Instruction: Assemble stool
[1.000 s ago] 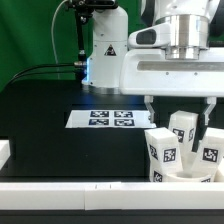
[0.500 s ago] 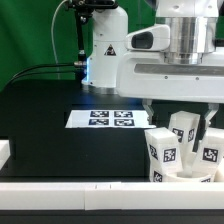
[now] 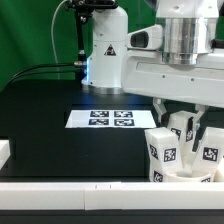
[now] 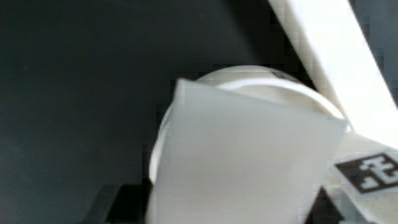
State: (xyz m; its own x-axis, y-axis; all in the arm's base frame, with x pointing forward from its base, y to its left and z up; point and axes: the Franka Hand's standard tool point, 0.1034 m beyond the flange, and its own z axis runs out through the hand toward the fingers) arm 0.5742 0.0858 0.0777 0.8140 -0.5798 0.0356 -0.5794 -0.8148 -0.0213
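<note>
Down at the exterior view's right, the end effector (image 3: 180, 115) hangs below the white arm housing (image 3: 175, 75), its two fingers (image 3: 158, 108) spread apart on either side of the top of an upright white leg (image 3: 181, 127). Whether the pads actually touch that leg cannot be told from this view, so the grip itself is uncertain; the fingers look fairly wide. The stool parts are gathered in the near right corner of the black tabletop (image 3: 50, 115): a second leg (image 3: 161, 153) stands in front, showing a square black-and-white tag on its face, and a third tagged leg (image 3: 209, 152) sits at the frame's right edge. All three rise from a white seat disc (image 3: 185, 176) whose rim shows low in the picture. Flat on the tabletop, toward the middle and apart from the stool parts, lies the marker board (image 3: 107, 118) with its four printed tags. Behind it stands the robot base (image 3: 105, 50) before a green backdrop. In the wrist view a pale white leg (image 4: 240, 145) fills the lower middle of the frame at very close range, blurred, with a corner of a tag (image 4: 370, 170) visible beside it and dark tabletop (image 4: 89, 70) beyond.
</note>
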